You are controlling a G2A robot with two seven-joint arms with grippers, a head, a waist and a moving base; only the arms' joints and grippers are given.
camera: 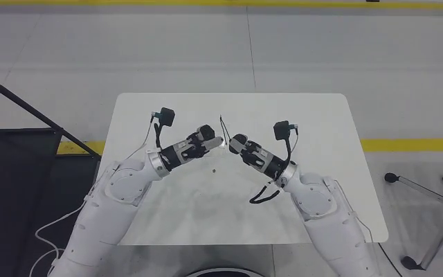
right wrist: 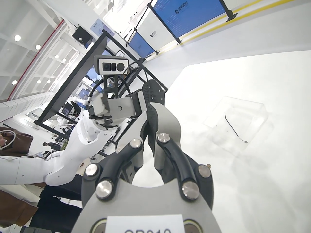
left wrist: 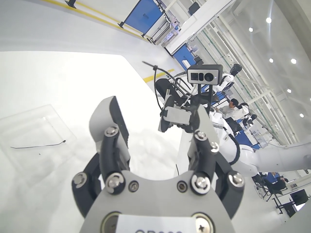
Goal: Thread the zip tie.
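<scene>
Logo print on blue-and-white partition panels point(right wrist: 187, 8); half-cropped, unreadable code labels point(left wrist: 158, 228) on wrist plates point(left wrist: 158, 195).

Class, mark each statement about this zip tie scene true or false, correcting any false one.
The left claw is open. True.
The right claw is empty. False: it is shut on a black zip tie.
A second zip tie lies on a clear sheet on the table. True.
The two claws sit at opposite table ends. False: they are close together over its middle.
</scene>
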